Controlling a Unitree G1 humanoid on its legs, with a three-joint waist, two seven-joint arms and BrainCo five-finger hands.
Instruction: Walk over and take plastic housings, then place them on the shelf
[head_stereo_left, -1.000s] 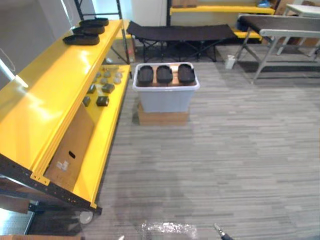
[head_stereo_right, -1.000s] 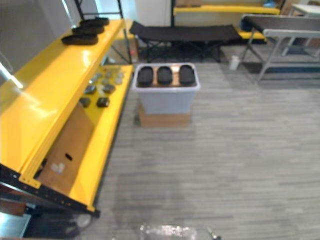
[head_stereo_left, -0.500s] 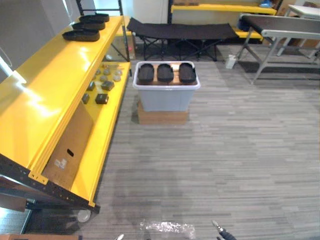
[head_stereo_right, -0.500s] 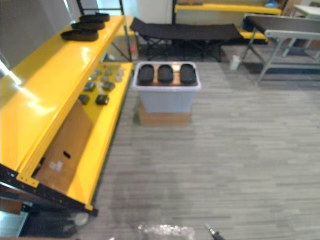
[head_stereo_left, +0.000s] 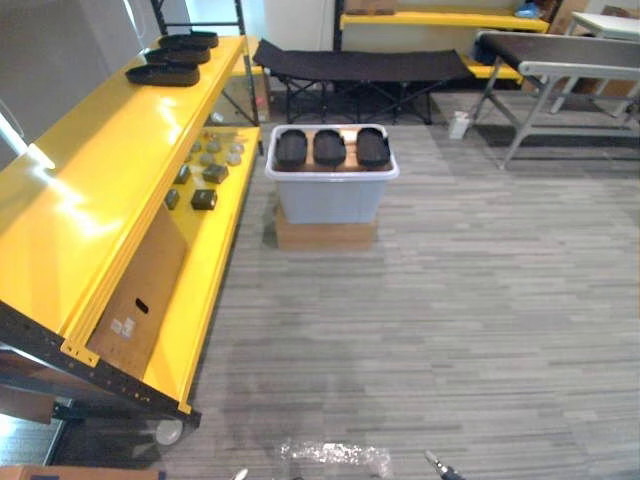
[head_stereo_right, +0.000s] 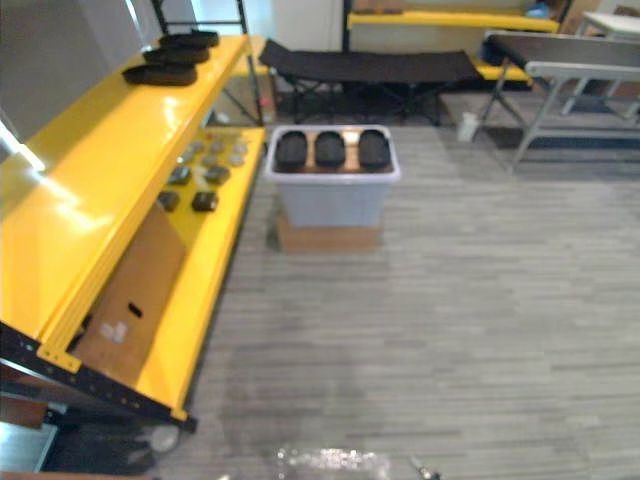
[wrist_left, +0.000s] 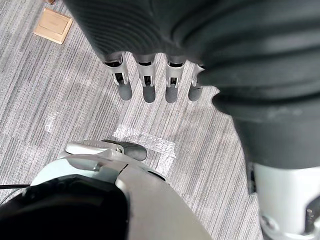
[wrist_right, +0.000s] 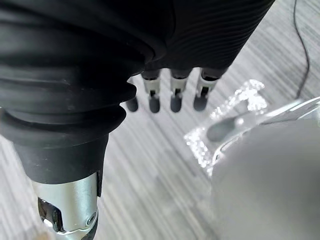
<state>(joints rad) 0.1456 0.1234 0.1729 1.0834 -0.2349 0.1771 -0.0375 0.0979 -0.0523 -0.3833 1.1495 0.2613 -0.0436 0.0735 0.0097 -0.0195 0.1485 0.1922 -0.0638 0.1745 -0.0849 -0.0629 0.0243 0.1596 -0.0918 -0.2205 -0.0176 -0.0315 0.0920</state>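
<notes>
Well, your three black plastic housings (head_stereo_left: 329, 147) lie side by side inside the pale grey bin (head_stereo_left: 330, 195), which stands on a flat cardboard box (head_stereo_left: 325, 236) on the floor (head_stereo_left: 450, 300). Left of the bin runs the yellow shelf (head_stereo_left: 90, 190). Three more housings (head_stereo_left: 163, 75) sit in a row on its top level, beyond the bin and to its left (well apart from it). Small dark parts (head_stereo_left: 205, 200) lie on the lower level, near the bin's left side. Behind the bin stands a black cot (head_stereo_left: 360, 65). Your left robot hand (wrist_left: 148, 80) hangs over the floor with its fingers straight and spread, holding nothing; the right robot hand (wrist_right: 175, 92) hangs likewise.
</notes>
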